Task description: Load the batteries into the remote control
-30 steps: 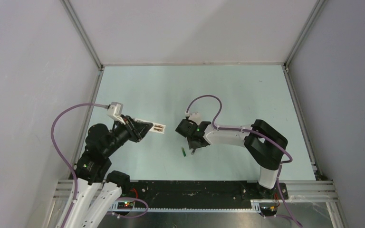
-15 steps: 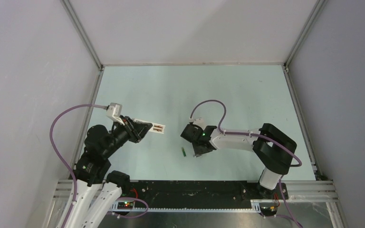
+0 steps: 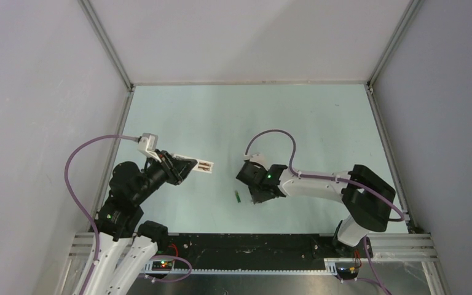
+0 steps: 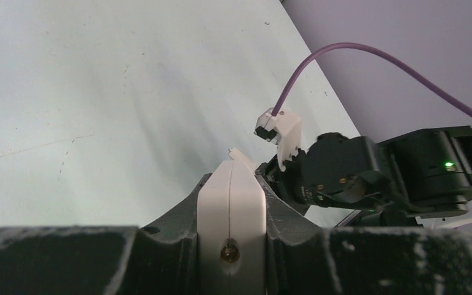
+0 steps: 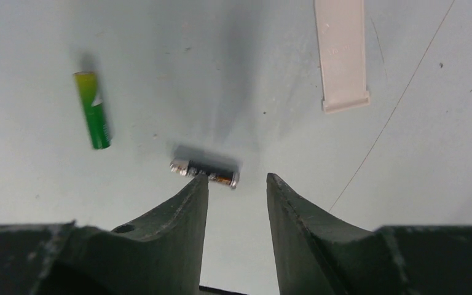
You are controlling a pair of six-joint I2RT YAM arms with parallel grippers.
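Beneath both arms spreads the pale green bench (image 3: 307, 117). At its left side, the left end effector (image 3: 186, 166) is closed tight on the near end of the remote control (image 3: 200, 165), whose far end juts out past the fingers toward the right arm. The right end effector (image 5: 238, 179) points down at the bench, its jaws partly apart with nothing between them. Ahead of it and to its right lies a pale flat cover strip (image 5: 343, 55). Just beyond its fingertips the blackish battery (image 5: 204, 166) lies crosswise, mostly before one finger; contact cannot be told. Farther ahead and to the left, apart from the fingers, lies the green battery (image 5: 93, 110).
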